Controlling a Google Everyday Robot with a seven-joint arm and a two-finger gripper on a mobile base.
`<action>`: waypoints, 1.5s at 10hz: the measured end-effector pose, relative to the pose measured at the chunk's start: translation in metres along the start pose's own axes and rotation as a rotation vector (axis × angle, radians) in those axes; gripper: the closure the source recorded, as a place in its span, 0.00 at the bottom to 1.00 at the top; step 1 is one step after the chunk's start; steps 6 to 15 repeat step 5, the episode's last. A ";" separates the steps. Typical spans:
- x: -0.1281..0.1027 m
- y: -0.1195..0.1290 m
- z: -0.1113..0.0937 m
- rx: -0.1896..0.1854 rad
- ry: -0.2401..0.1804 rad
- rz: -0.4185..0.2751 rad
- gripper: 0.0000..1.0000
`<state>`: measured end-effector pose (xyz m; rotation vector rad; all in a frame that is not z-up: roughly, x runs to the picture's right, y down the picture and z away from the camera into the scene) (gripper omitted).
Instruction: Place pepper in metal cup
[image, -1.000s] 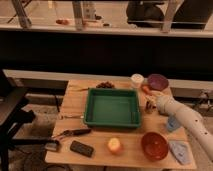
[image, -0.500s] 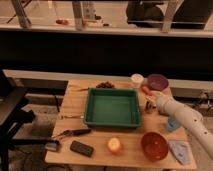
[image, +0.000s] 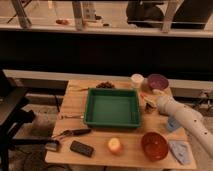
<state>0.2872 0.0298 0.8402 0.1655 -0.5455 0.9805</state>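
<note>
On the wooden worktop (image: 75, 107) we pass the green square plastic tray (image: 111, 108) and come to the small red-orange pepper (image: 144, 97), lying just beside the tray's right rim at the tip of our tool (image: 150, 100). We judge it light, smooth and slightly yielding, best pinched gently across its middle. The small dark grey metal cup (image: 149, 107) stands just below; the tool is open.

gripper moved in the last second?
No. The gripper sits at the same spot off the green tray's right edge, just below the purple bowl, as in the earlier pictures.
</note>
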 end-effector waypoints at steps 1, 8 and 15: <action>0.000 0.000 -0.001 0.003 0.000 0.000 0.20; -0.001 -0.004 -0.004 0.018 0.014 0.005 0.25; -0.001 -0.004 -0.004 0.018 0.014 0.005 0.25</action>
